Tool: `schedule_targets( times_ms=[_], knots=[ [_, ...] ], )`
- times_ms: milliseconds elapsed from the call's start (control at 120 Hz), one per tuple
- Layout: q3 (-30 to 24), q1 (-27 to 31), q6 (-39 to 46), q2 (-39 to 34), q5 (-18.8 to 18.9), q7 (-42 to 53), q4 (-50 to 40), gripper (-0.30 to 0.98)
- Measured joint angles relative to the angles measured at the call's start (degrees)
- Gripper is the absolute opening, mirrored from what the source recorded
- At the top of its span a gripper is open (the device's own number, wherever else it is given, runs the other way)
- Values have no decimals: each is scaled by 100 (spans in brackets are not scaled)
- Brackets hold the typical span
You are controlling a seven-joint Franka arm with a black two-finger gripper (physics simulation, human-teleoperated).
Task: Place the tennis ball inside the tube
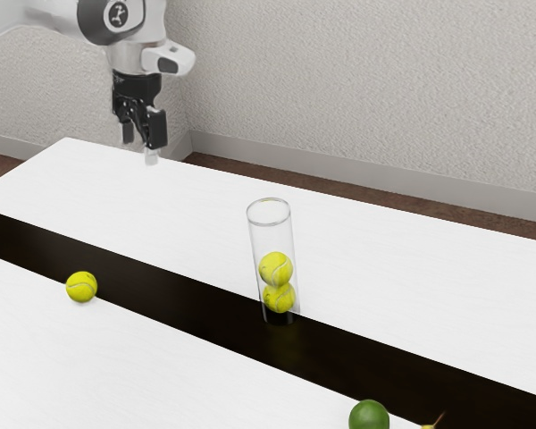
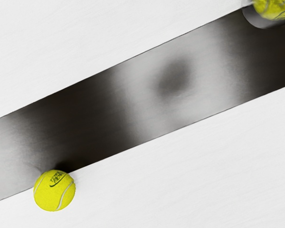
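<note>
Because the loose tennis ball (image 1: 81, 287) lies outside the tube (image 1: 273, 236): step in hand judged to be the approach, ahead of any grasp.

Loose ball: at rest on the white table (image 1: 143, 366), against the edge of the dark strip (image 1: 179, 299); well apart from the tube, toward the exterior view's left.

Gripper (image 1: 141, 144): raised well clear of the table, pointing down, near neither ball nor tube.

Fingers (image 1: 158, 130): spread, a gap showing between them; nothing pinched.

Tube: clear, standing on the dark strip, mouth upward. Upper ball (image 1: 275, 268) sits on lower ball (image 1: 279, 298) inside; free room above the pair, probably enough for a third.

Green round thing (image 1: 369, 417): on the table's near side, apart from the tube; no part in the task.

Next move: carry the hand across until it is centred over the loose ball, then lower it with one finger to each side and close around the middle.

After that: lift higher than the tube's rim before travelling across, line up over the mouth, release.

Risk: an off-centre close could roll the ball away; a low pass could tip the tube.
</note>
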Motion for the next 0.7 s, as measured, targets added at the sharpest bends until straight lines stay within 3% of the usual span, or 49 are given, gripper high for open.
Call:
schedule_targets(
  times_ms=[100,433,700],
  knots=[
    [7,55,270,-73,14,251,-154,69],
    [18,1092,686,-204,-60,733,-2274,69],
    [30,1699,2058,-152,-91,745,-3375,69]
  ],
)
